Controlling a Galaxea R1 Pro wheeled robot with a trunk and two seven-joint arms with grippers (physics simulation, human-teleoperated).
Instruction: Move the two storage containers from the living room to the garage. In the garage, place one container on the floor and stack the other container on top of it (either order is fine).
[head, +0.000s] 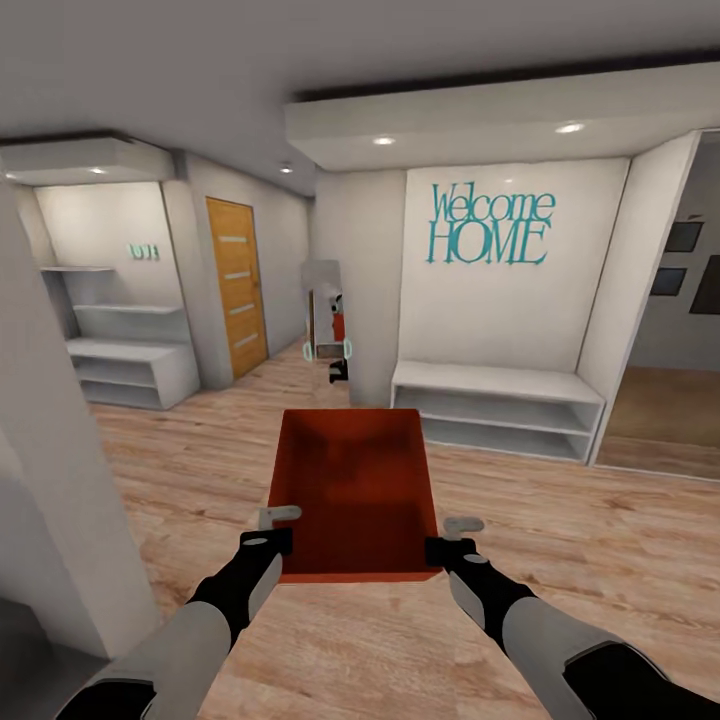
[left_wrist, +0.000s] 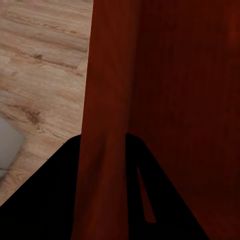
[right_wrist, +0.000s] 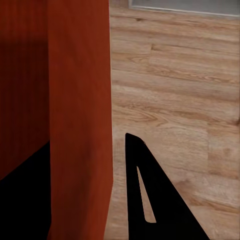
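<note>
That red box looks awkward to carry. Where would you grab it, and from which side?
By the thin side walls near its near corners, one hand from each side. The storage container is open-topped with plain walls, so each rim can be pinched: the left hand straddles the left wall, the right hand the right wall, seemingly balancing it.

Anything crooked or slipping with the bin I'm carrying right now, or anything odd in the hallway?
Nothing stands out. The red-orange container sits level between both grippers, the left gripper clamping its left wall and the right gripper its right wall. It looks empty and undamaged. The wood-plank floor ahead shows no spills or clutter.
</note>
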